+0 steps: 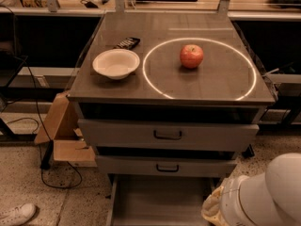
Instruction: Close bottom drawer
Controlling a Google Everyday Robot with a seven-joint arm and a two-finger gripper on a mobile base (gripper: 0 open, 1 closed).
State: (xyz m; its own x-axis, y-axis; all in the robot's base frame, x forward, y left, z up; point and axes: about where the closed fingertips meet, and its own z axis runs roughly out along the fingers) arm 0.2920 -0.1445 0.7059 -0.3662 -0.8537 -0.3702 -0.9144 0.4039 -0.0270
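Fingers of gripper off-frame; bottom drawer open frontward.

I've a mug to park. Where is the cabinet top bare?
Bare: right of the apple inside the ring, and the front edge below the bowl. Crowded back left: bowl, dark packet. The arm stands by the open bottom drawer; gripper out of view.

No text, label, brand or number could be read on anything. The dark packet on the cabinet top showed pale marks that could not be made out. The gripper was at the lower right, beside the open bottom drawer.
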